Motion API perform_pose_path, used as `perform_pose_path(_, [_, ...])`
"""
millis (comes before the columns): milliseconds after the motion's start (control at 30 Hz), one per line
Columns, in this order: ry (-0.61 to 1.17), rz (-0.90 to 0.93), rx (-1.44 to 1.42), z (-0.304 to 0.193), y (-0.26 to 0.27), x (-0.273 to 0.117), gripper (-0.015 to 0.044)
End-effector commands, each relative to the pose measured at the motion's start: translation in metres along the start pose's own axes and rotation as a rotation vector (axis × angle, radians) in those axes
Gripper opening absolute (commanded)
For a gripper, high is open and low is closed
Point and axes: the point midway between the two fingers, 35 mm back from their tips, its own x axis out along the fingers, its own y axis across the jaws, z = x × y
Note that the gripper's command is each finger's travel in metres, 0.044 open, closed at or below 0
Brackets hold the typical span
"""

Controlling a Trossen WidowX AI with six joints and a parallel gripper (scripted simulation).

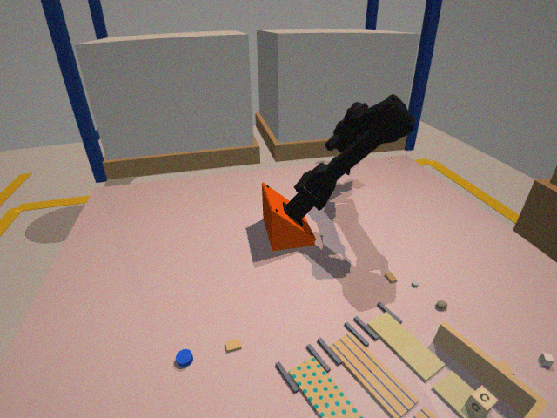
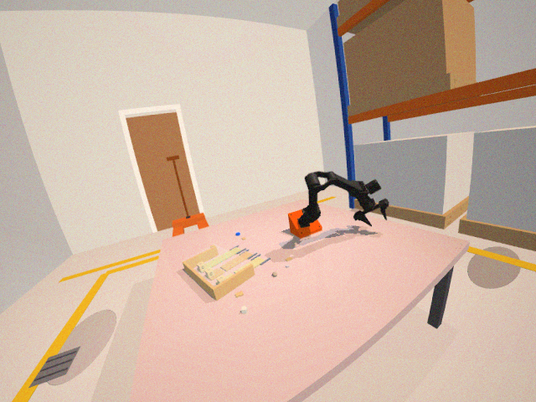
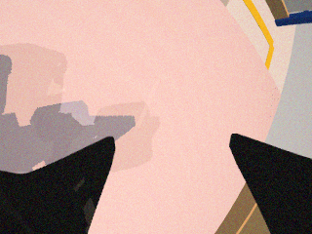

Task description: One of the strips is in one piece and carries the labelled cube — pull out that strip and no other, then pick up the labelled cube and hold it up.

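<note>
My gripper [image 2: 378, 221] [image 3: 174, 142] is open and empty, raised above the table on the far side of the base from the strips. A dotted strip [image 1: 325, 387] [image 2: 223, 255] shows no break in the exterior view, but its far end is cut off in the top view. A striped strip [image 1: 374, 375] has a gap before its second piece. A plain strip [image 1: 406, 345] also has a gap; its separate piece [image 1: 452, 387] carries a cube [image 1: 483, 399] marked C. Cubes [image 2: 200, 265] [image 2: 210, 273] stand at the strips' tray ends; their labels are unreadable there.
A wooden tray wall [image 1: 487, 367] [image 2: 235, 280] borders the strips. Grey guide bars [image 1: 286, 376] [image 1: 389, 313] flank their near ends. Around lie a blue disc [image 1: 184, 357] [image 2: 237, 234], wooden blocks [image 1: 233, 346] [image 1: 391, 277], a stone [image 1: 441, 305] [image 2: 274, 274] and a pale cube [image 1: 546, 360] [image 2: 243, 310].
</note>
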Motion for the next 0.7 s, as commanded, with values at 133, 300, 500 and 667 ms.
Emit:
perform_pose_path(133, [-0.013,-0.018,-0.017,0.001,-0.008,-0.015,0.0400])
perform_pose_path(300, [-0.013,-0.018,-0.017,0.001,-0.008,-0.015,0.0400])
perform_pose_path(500, [0.061,0.009,0.131,-0.031,-0.012,0.005,0.0400])
perform_pose_path(667, [0.187,0.015,0.383,-0.090,-0.021,0.027,0.0400])
